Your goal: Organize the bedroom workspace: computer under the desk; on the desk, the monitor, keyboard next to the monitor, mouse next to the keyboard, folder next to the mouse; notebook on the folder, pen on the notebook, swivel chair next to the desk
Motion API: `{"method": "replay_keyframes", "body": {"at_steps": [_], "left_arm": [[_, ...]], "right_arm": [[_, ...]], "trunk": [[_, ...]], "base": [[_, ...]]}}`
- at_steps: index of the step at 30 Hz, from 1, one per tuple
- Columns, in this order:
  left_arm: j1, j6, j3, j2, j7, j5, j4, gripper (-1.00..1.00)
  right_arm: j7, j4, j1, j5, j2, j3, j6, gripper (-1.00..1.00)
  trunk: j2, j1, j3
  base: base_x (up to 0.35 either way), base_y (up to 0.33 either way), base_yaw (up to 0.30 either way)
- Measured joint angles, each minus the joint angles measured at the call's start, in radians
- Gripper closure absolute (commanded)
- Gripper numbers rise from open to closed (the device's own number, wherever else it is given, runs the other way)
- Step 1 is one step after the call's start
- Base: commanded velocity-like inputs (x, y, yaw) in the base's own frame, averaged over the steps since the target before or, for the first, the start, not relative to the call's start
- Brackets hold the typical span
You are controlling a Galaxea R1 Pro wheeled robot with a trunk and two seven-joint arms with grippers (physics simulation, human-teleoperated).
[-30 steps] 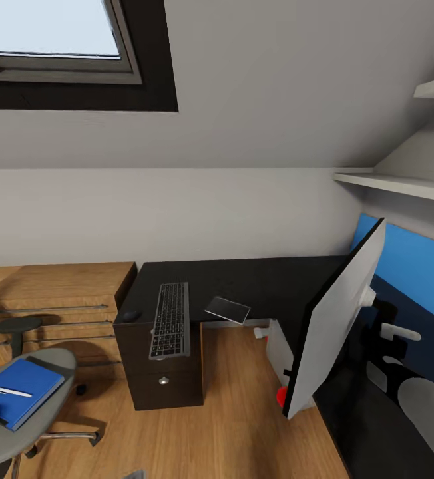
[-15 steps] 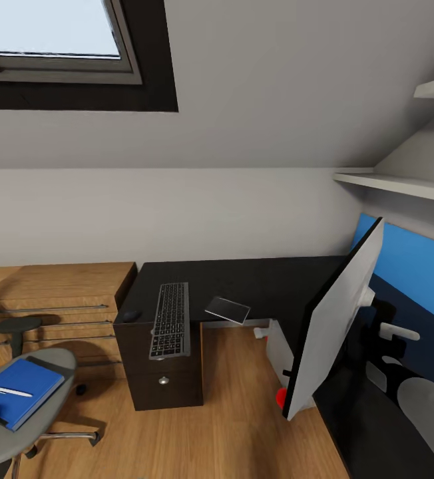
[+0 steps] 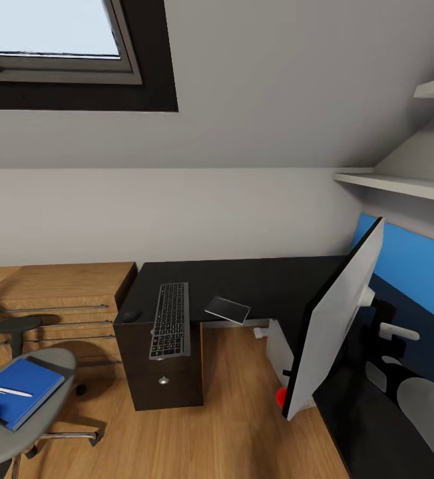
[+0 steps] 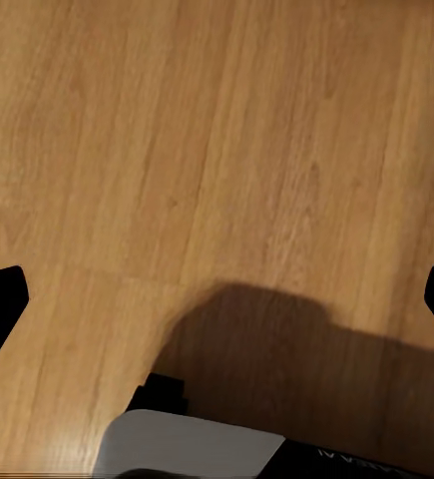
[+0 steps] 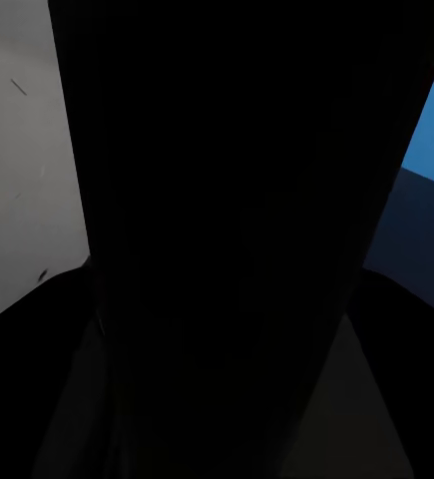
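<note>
The black desk (image 3: 263, 283) runs along the wall and down the right side. On its left end lie the keyboard (image 3: 170, 319), the small black mouse (image 3: 132, 315) left of it, and the dark notebook (image 3: 227, 309), which overhangs the front edge. The monitor (image 3: 337, 319) leans over the right wing, white back showing, foot hidden. A pale box, seemingly the computer (image 3: 280, 349), sits under the desk. The swivel chair (image 3: 47, 409) at lower left carries the blue folder (image 3: 27, 379) with the white pen (image 3: 13, 392) on it. My left gripper (image 4: 217, 299) hangs open over bare floor. A black surface (image 5: 226, 220) fills most of the right wrist view.
A light wooden chest (image 3: 50, 293) with bar handles stands left of the desk. White shelves (image 3: 397, 183) and a blue wall panel (image 3: 417, 266) are on the right, and a skylight (image 3: 50, 33) is overhead. Wood floor (image 3: 230, 426) lies between the chair and the desk.
</note>
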Motion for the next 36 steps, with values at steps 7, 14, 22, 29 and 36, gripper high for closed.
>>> {"method": "replay_keyframes", "body": {"at_steps": [7, 14, 22, 29, 36], "left_arm": [[0.000, 0.000, 0.000, 0.000, 0.001, 0.000, 0.066, -1.00], [0.000, -0.001, -0.001, 0.000, 0.001, 0.000, 0.066, -1.00], [0.000, 0.000, -0.001, 0.000, 0.001, 0.000, 0.066, -1.00], [0.000, 0.000, -0.002, 0.000, 0.001, 0.000, 0.066, -1.00], [0.000, 0.000, -0.002, 0.000, 0.000, 0.000, 0.066, -1.00]], "right_arm": [[0.000, -0.002, 0.000, 0.098, 0.003, -0.103, 0.000, 1.00], [-0.001, -0.003, 0.000, 0.098, 0.004, -0.102, 0.000, 1.00], [-0.001, -0.004, 0.000, 0.097, 0.005, -0.100, 0.001, 1.00], [-0.001, -0.005, 0.000, 0.097, 0.007, -0.099, 0.002, 1.00], [-0.001, -0.006, 0.000, 0.097, 0.008, -0.099, 0.003, 1.00]], "trunk": [[0.000, 0.000, 0.000], [0.000, 0.000, 0.000], [0.000, 0.000, 0.000], [0.000, 0.000, 0.000], [0.000, 0.000, 0.000]], "base": [[0.000, 0.000, 0.000], [0.000, 0.000, 0.000], [0.000, 0.000, 0.000], [0.000, 0.000, 0.000], [-0.013, 0.000, 0.000]]}}
